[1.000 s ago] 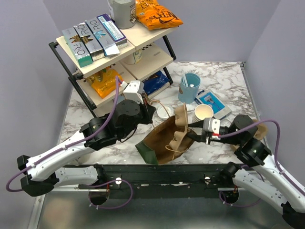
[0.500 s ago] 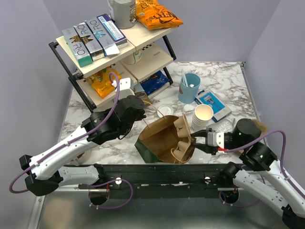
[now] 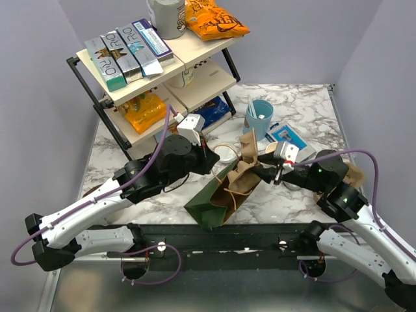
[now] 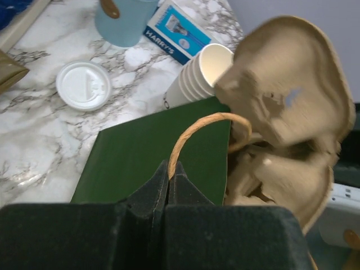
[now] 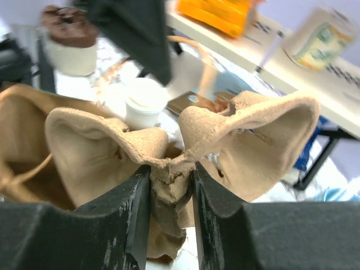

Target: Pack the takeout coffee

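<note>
The takeout coffee [image 3: 225, 153], a small cream cup with a white lid, stands on the marble behind the bag; it also shows in the left wrist view [image 4: 84, 84] and the right wrist view [image 5: 145, 102]. A paper bag [image 3: 209, 200], green outside and brown inside, lies tilted between the arms. My left gripper [image 3: 212, 160] is shut on the bag's twine handle [image 4: 198, 125], its jaws pinched together [image 4: 169, 175]. My right gripper [image 3: 265, 173] holds a tan pulp cup carrier [image 3: 247, 164] at the bag's mouth, clamping its middle ridge [image 5: 170, 185].
A stack of lidless cream cups [image 4: 198, 72] stands behind the bag. A light blue cup with white sticks [image 3: 259, 118] and a blue box [image 3: 290, 139] sit at the back right. A black-framed shelf rack [image 3: 140, 68] with boxes and snack bags fills the back left.
My left gripper has lowered the bag's handle a little, tipping the bag. My right gripper has shifted the cup carrier slightly at the bag's mouth.
</note>
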Controlling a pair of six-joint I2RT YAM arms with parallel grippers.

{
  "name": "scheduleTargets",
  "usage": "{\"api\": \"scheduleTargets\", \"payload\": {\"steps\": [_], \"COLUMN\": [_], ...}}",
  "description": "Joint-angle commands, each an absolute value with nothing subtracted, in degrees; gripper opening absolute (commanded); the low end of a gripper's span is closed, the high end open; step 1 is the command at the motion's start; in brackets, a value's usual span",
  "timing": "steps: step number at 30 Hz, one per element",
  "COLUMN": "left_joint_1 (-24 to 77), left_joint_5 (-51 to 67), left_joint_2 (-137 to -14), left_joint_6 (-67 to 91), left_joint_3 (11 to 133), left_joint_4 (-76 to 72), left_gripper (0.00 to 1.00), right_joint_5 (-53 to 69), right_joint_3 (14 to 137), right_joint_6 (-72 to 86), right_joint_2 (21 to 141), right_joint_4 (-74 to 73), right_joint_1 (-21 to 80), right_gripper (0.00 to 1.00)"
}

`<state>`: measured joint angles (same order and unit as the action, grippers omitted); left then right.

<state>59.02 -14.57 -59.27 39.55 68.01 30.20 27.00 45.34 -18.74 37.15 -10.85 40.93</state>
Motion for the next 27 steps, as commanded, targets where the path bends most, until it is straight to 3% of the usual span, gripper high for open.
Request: {"api": "scheduleTargets", "payload": {"steps": [1, 13, 17, 22, 27], "left_joint_1": [59.76, 61.7, 63.54, 64.6, 65.83], "left_joint_5": [-12.03, -18.81, -24.51, -28.47, -29.97], "left_joint_2": [-58.71, -56.17, -55.72, -55.63, -56.25], "left_joint_6": [38.58, 42.54, 45.17, 46.76, 46.41], "left_joint_3": [68.38, 67.68, 68.11, 68.99, 70.13], "left_joint_4": [26.02, 24.88, 26.62, 27.51, 26.9], "left_gripper": [0.0, 0.0, 0.0, 0.0, 0.0], "right_joint_5": [19.25, 20.83, 12.86, 11.17, -0.25], "right_joint_3": [49.47, 55.72, 58.97, 57.22, 58.18], "right_joint_6": [-10.56, -7.2, -9.14, -15.46, -19.24], "right_joint_2": [38.41, 41.91, 45.17, 45.0, 49.29], "right_joint_4": [-6.68, -5.88, -10.09, -11.25, -15.29], "right_joint_1": [41.31, 41.31, 43.14, 47.72, 54.22], "right_gripper": [0.4, 0.41, 0.4, 0.4, 0.4]}}
